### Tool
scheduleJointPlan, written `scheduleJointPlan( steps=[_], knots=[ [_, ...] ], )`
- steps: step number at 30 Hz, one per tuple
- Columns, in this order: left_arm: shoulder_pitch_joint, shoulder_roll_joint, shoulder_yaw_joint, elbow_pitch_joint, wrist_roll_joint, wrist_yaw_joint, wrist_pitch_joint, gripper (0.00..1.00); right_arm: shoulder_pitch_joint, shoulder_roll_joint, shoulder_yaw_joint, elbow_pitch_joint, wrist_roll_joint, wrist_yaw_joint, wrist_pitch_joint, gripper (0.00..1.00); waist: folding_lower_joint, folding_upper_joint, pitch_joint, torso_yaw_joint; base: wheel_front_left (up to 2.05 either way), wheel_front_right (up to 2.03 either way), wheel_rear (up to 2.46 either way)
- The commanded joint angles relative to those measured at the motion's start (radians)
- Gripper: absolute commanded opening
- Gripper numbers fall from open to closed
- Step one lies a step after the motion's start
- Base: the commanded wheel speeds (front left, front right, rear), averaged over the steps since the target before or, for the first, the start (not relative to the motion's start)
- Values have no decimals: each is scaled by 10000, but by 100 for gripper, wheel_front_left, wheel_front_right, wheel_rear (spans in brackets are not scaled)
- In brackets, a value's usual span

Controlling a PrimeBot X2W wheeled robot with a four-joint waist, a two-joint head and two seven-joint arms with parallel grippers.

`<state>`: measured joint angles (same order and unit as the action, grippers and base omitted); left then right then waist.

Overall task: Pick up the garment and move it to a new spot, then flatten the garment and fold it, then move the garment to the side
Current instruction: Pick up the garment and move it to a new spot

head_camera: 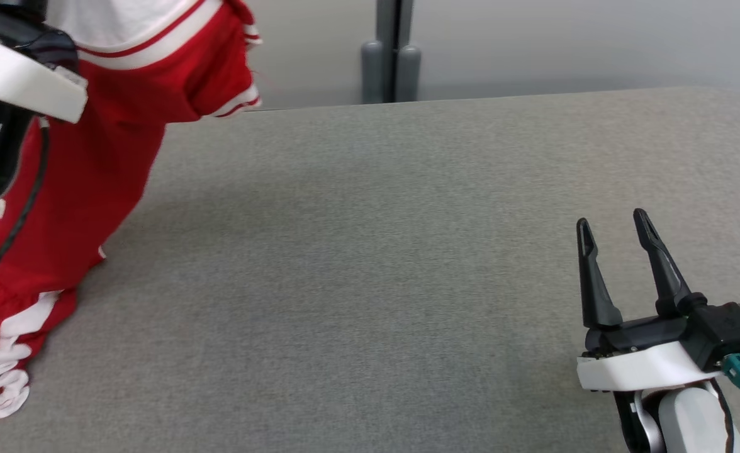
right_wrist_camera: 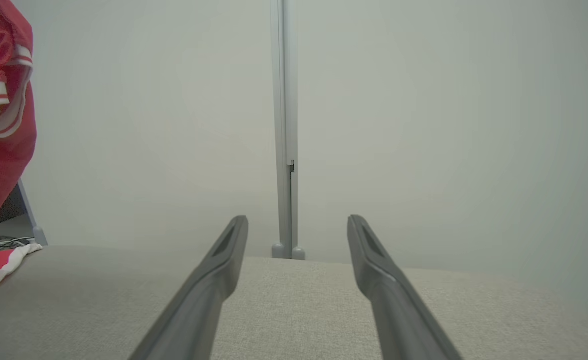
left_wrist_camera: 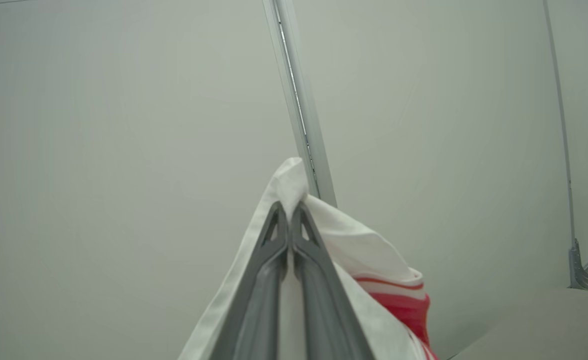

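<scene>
My left gripper [left_wrist_camera: 289, 209] is clenched on a thin white fold of the garment [head_camera: 93, 163], which hangs below it, its lower end trailing on the bench [head_camera: 376, 264]. It's a slim pinch, so the fabric's weight could drag it free. My right gripper [head_camera: 612, 229] is released, well apart. The left wrist view shows the pinch; the head view shows the drape.

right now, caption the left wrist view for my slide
The left gripper shut on a white edge of the garment, wall behind

Lab-like test booth, plain grey partition panels [right_wrist_camera: 124, 125], metal post [right_wrist_camera: 284, 125], felt-covered table [head_camera: 408, 251]
</scene>
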<state>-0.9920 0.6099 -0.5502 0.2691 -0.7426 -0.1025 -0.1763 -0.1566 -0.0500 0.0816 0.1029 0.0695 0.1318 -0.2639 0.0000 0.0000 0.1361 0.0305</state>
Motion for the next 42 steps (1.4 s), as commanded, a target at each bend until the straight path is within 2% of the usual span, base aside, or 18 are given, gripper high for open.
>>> scheduleJointPlan(
  steps=[1,5,6,13,17,21,25,26,27,30,32,34,37,42],
  knots=[
    [-236,-275,-35,-465,-188,166,219,0,-125,-14,-59,-66,118,-20,-10,100,0,0,-180,-1029,0,0,0],
    [-421,-909,-209,-1088,-536,364,684,0,-275,-9,-46,-121,253,-20,-10,100,0,0,-68,-1867,0,0,0],
    [-421,-909,-209,-1088,-536,364,684,0,-275,-9,-46,-121,253,-20,-10,100,0,0,-68,-1867,0,0,0],
    [-807,-2207,-1169,-910,-461,505,1402,0,-565,-14,60,-120,431,-20,-10,100,0,0,450,-3161,0,0,0],
    [-394,-2669,-1588,-184,-624,482,1564,0,-679,-5,52,-193,658,-19,-10,100,0,0,846,-3676,0,0,0],
    [202,-2863,-2047,899,-887,172,1653,0,-754,-6,169,-230,886,-19,-10,100,0,0,1336,-4016,0,0,0],
    [646,-2953,-2364,2562,-705,-44,903,0,-942,-2,553,-170,1119,-19,-10,100,0,0,1934,-4281,0,0,0],
    [681,-3052,-2381,3013,-586,-35,506,39,-993,-8,627,-184,1177,-17,-10,100,0,0,2055,-4313,0,0,0],
    [688,-3149,-2440,3460,-348,46,70,100,-1013,-11,679,-205,1220,-17,-10,100,0,0,2148,-4337,0,0,0],
    [827,-3591,-2614,4259,174,18,-705,100,-984,-15,571,-285,1225,-17,-10,100,0,0,2253,-4201,0,0,0],
    [936,-3677,-2575,4250,765,179,-880,100,-824,-7,497,-288,1095,-13,-10,100,0,0,2182,-3951,0,0,0],
    [1318,-3744,-1778,3239,1451,537,-898,100,-676,-7,454,-261,947,-13,-10,100,0,0,2048,-3646,0,0,0],
    [2899,-3851,-543,1537,2595,1001,-873,100,-412,-15,377,-200,806,-13,-10,100,0,0,1663,-3112,0,0,0],
    [5596,-4173,1079,-525,4098,1182,-877,100,84,-21,527,-44,568,-14,-10,100,0,0,862,-2195,0,0,0]
  ],
)
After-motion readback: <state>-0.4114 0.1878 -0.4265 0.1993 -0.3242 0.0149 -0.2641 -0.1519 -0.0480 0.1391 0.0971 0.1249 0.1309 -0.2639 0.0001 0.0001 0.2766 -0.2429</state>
